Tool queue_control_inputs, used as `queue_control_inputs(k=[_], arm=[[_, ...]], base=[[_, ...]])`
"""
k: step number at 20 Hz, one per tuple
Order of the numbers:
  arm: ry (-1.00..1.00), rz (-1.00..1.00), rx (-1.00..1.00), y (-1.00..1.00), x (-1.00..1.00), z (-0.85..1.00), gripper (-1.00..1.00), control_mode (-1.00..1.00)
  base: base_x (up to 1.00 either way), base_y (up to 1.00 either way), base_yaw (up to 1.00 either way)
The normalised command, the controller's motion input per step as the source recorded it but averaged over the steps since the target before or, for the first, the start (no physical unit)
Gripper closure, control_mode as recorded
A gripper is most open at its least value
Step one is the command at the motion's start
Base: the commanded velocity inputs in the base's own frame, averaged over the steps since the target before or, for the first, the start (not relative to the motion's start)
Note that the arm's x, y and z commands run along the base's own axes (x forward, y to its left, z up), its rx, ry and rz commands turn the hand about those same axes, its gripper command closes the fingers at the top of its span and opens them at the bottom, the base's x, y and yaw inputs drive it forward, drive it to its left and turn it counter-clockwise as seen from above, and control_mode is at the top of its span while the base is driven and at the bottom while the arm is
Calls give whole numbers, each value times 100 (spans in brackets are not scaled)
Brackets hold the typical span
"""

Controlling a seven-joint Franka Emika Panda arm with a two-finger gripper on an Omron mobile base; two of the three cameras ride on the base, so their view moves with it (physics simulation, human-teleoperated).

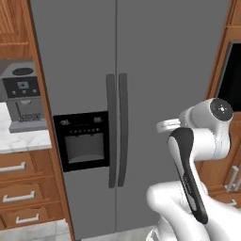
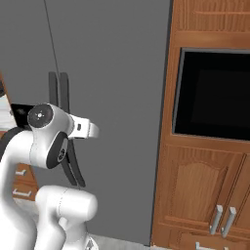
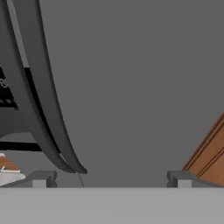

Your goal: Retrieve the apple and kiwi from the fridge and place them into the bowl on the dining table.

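1. Nearest: gripper (image 3: 111, 179) spread wide, holding nothing, both dark finger tips (image 3: 41, 178) poking up at 6 o'clock in the hand view, bare grey door panel between them.
2. Arm (image 1: 195, 155) folded tight above the base, elbow high, hand pointed forward at the fridge (image 1: 155, 70); in the left base view at 4 o'clock, in the right base view at 8 o'clock.
3. Just beyond the hand: right door of the fridge, shut, flat grey, facing the wrist squarely.
4. Key relation: right door handle (image 3: 48, 105) off toward 9 to 10 o'clock from the gripper in the hand view, ending low near the left finger tip. Long axis vertical in the room, a long dark bar. In the left base view the pair of handles (image 1: 116, 129) at centre, left of the hand.
5. Judged: a sideways shift toward the handle needed, jaws straddling the bar across its width, before any pull.
6. Apple and kiwi presumably behind the closed doors, unseen; whereabouts not confirmable.
7. Farther left: black dispenser panel (image 1: 82, 141) on the left door, then a coffee machine (image 1: 23, 99) on the marble counter (image 1: 23, 139).
8. Farther right: black wall oven (image 2: 212, 95) set in wooden cabinetry.
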Motion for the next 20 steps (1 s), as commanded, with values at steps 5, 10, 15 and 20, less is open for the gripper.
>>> queue_control_inputs(k=[5, 10, 15, 20], arm=[[0, 0, 0, 0, 0, 0, -100, 100], [0, 0, 0, 0, 0, 0, -100, 100], [0, 0, 0, 0, 0, 0, -100, 100], [0, 0, 0, 0, 0, 0, -100, 100]], base=[[-33, 25, 0], [-34, 40, 0], [-34, 51, 0], [-39, 45, 0]])
